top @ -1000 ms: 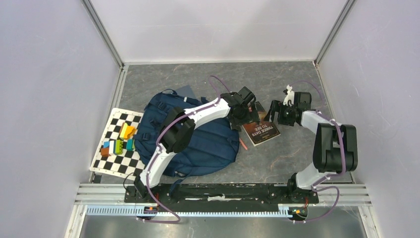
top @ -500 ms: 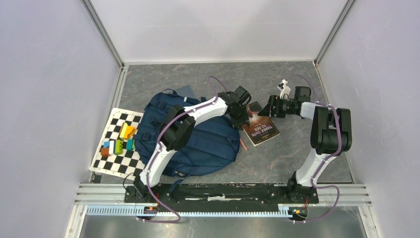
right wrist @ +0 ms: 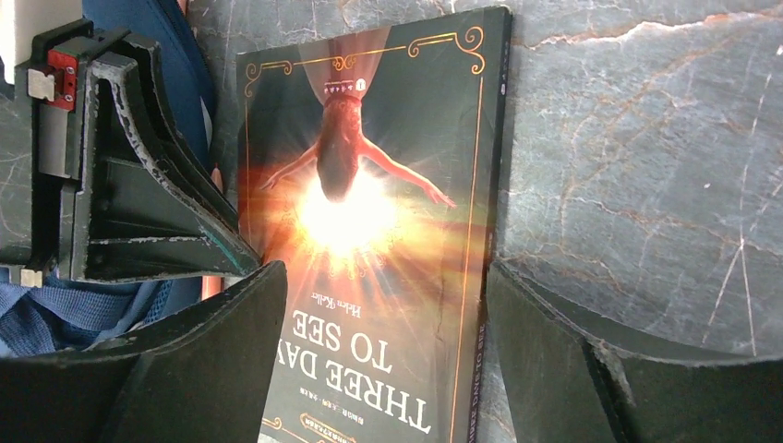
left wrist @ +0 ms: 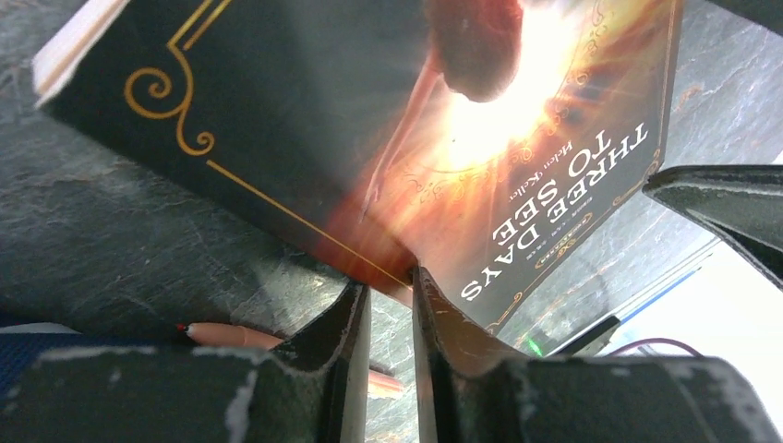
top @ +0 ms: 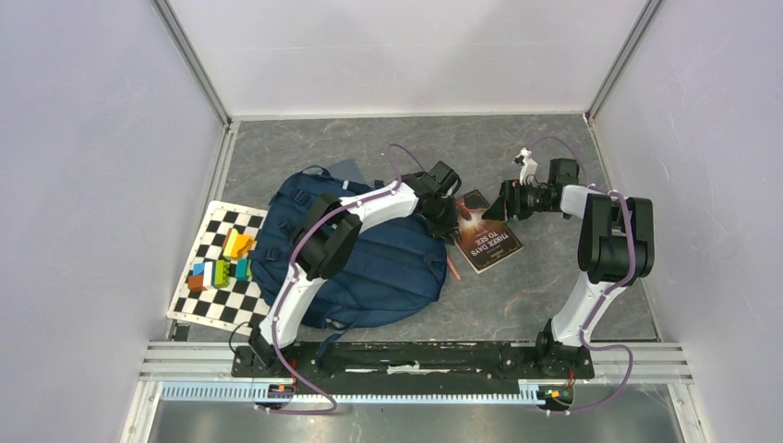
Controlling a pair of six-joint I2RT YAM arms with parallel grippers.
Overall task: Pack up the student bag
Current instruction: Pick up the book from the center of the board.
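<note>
Left hand (left wrist: 390, 281) was nearly pressed together at the edge of the book (top: 487, 242), grip unclear; right hand (right wrist: 386, 277) spread astride it. Centre-left on the counter (top: 554, 286) lay the student bag (top: 369, 268), likely soft and floppy, best taken by a strap or seam.

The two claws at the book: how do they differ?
The left gripper has narrow jaws nearly shut at the book's edge; the right gripper has wide jaws straddling the book without gripping. The left one reaches across the bag; the right one crosses only table. Both meet at the book.
</note>
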